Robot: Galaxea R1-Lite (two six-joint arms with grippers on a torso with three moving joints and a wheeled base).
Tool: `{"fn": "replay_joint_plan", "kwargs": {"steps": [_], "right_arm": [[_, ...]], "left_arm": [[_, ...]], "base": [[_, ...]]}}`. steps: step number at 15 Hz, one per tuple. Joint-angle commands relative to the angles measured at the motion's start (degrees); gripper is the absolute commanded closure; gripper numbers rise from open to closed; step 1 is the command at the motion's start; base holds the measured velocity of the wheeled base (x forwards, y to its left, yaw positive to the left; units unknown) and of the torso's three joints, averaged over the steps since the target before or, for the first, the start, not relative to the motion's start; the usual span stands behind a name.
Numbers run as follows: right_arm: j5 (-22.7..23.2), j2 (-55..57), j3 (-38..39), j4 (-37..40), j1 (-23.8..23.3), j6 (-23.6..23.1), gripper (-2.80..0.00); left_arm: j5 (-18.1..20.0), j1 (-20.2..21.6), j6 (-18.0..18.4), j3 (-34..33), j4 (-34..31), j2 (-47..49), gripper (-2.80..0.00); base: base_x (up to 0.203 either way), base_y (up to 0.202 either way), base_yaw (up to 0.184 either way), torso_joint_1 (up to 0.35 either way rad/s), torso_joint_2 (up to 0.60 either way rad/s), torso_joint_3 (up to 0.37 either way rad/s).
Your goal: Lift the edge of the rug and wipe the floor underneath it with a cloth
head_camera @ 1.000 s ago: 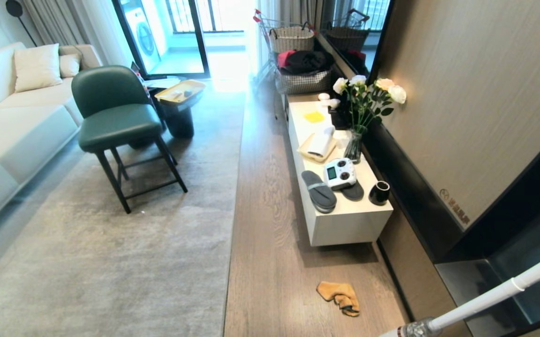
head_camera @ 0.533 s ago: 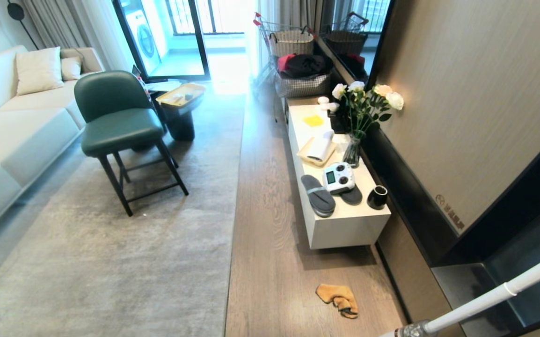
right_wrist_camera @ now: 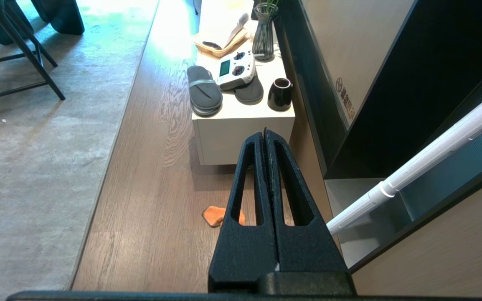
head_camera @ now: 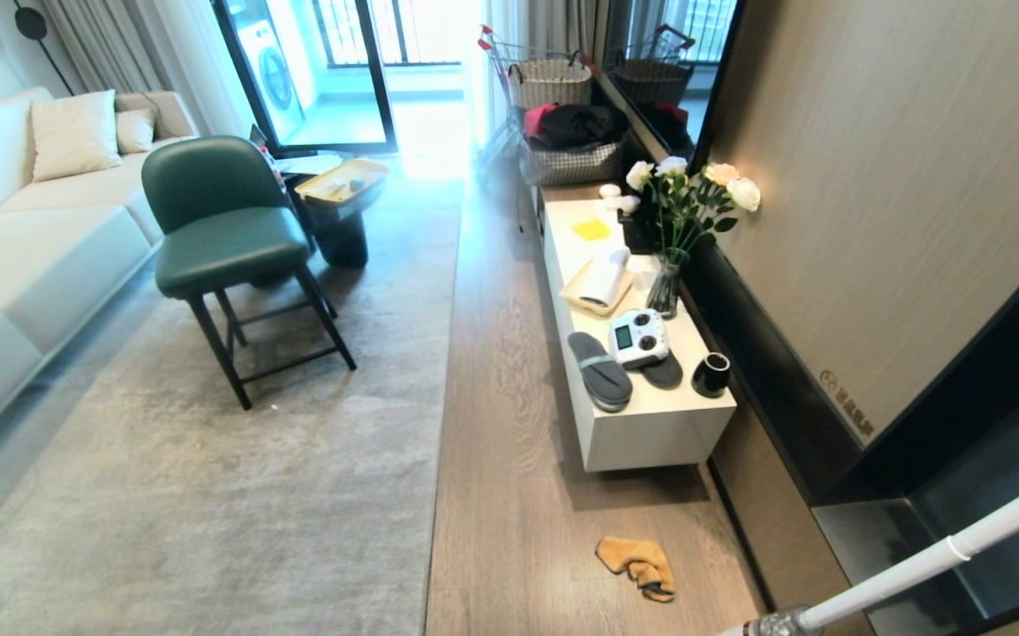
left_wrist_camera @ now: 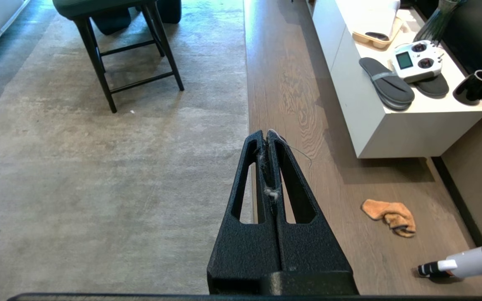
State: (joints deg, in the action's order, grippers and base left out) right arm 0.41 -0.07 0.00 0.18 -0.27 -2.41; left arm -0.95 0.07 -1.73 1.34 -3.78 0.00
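Rug [head_camera: 209, 495], pale grey, fills the left of the room; green chair [head_camera: 227, 238] stands on it, cream sofa [head_camera: 24, 238] along its far-left side. Rug edge [head_camera: 439, 424] runs straight and lies flat, meeting the floor [head_camera: 501, 397] of wood-grain planks. Cloth [head_camera: 637, 565], orange-tan and crumpled, lies on the floor just off the near end of the white cabinet [head_camera: 651, 433], well apart from the rug edge. Cabinet top carries grey slippers [head_camera: 600, 369], a white remote controller [head_camera: 638, 336], a black cup [head_camera: 711, 374], a rolled white towel in a tray [head_camera: 602, 281], a vase of roses [head_camera: 682, 230]. White pole [head_camera: 942, 556] slants across the near right corner.

Left gripper [left_wrist_camera: 267, 136] hangs above the rug edge, jaws pressed together, holding only lint. Right gripper [right_wrist_camera: 264, 134] hangs over the floor near the cloth, jaws together, empty.
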Motion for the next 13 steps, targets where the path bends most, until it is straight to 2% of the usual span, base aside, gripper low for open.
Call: {"fn": "replay_joint_plan", "kwargs": {"steps": [1, 7, 13], "right_arm": [[0.0, 0.1, 0.0, 0.0, 0.0, 0.0, 0.00], [0.0, 0.1, 0.0, 0.0, 0.0, -0.5, 0.00], [-1.6, 0.1, 0.0, -0.1, 0.0, 2.5, 0.00]], "left_arm": [[0.0, 0.0, 0.0, 0.0, 0.0, 0.0, 0.00], [0.0, 0.0, 0.0, 0.0, 0.0, 0.0, 0.00], [0.0, 0.0, 0.0, 0.0, 0.0, 0.0, 0.00]], "base": [[0.000, 0.000, 0.000, 0.000, 0.00, 0.000], [0.000, 0.000, 0.000, 0.000, 0.00, 0.000], [0.000, 0.000, 0.000, 0.000, 0.00, 0.000]]}}
